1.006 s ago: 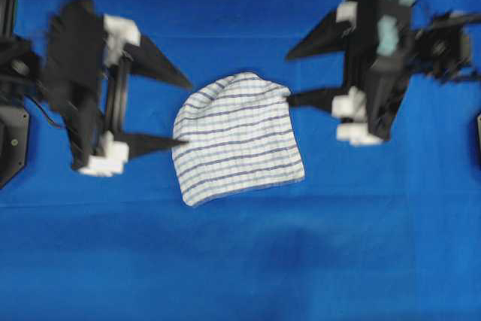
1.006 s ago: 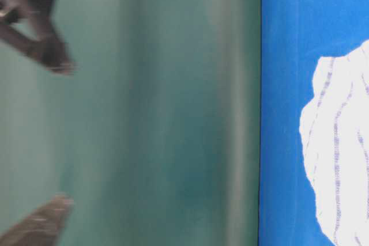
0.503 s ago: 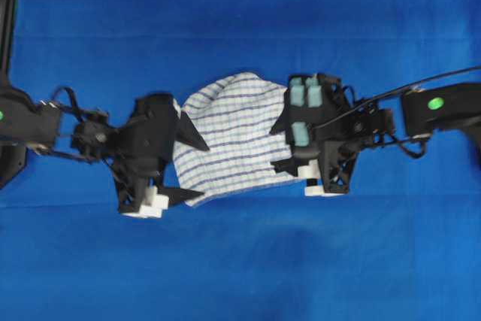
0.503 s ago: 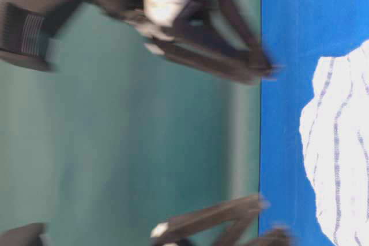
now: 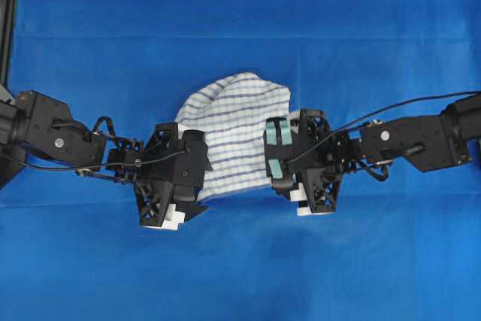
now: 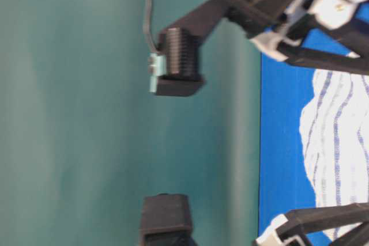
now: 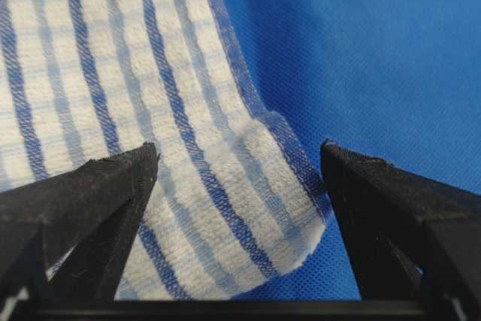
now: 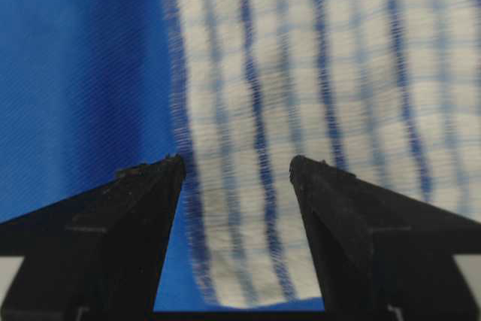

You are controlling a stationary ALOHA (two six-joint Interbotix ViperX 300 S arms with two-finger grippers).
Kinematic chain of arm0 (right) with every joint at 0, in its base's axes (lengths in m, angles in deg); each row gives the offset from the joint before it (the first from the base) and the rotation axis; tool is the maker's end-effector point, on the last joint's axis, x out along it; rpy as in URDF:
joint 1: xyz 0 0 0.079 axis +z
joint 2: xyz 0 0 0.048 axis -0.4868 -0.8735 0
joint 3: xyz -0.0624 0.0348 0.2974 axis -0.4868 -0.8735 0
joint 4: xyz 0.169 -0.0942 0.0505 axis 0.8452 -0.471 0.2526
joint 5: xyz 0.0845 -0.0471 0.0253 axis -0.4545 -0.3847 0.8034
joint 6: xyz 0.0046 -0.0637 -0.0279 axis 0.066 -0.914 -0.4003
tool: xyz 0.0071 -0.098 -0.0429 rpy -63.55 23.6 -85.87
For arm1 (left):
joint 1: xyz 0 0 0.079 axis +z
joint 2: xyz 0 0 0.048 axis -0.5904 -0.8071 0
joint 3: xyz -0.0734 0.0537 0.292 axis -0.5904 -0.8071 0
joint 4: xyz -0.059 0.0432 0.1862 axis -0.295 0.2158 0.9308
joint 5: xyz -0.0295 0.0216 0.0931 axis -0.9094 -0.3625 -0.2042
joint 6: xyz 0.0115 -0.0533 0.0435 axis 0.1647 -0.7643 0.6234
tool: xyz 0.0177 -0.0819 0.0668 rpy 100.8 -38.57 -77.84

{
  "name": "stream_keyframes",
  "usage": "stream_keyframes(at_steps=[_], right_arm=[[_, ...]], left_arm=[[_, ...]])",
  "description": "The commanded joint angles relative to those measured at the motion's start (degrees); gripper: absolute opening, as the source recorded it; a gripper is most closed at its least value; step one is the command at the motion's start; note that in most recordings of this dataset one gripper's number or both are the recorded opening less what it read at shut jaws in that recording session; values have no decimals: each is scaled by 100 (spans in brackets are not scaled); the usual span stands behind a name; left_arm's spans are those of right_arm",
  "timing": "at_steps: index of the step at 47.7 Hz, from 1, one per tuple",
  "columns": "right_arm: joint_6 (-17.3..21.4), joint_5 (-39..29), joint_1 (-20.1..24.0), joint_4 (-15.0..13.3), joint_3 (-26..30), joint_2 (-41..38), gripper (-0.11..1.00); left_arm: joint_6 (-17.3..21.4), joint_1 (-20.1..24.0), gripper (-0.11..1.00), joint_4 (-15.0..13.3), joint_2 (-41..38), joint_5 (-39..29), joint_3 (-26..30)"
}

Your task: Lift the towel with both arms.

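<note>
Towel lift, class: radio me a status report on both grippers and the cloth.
Left gripper and right gripper: jaws open, straddling opposite towel edges. Towel flat on blue table cloth, not gripped. Nothing in the way.

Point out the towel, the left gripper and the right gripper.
towel (image 5: pixel 237 114): overhead view, middle of the cloth.
left gripper (image 7: pixel 239 157): left wrist view, midway between fingertips.
right gripper (image 8: pixel 237 165): right wrist view, midway between fingertips.

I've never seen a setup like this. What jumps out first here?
A small checked towel lies in the middle of a bright blue table cloth. Two black robot arms come in from either side, the left gripper and the right gripper sitting over the towel's opposite edges, jaws open and nothing gripped yet.
</note>
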Motion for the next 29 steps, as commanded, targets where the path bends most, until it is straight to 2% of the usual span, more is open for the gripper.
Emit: stream_keyframes(at_steps=[1,23,26,29], right_arm=[[9,123,0,35,114,18,63],[9,396,-114,35,114,-202,62],[9,404,-149,35,114,-229,59],[9,404,-185,35,105,-229,50]], left_arm=[[0,-26,92,-9,-9,53,79],[0,18,90,-9,-167,79,97],[-9,18,87,-9,-167,62,97],[-9,26,79,-9,-167,44,97]])
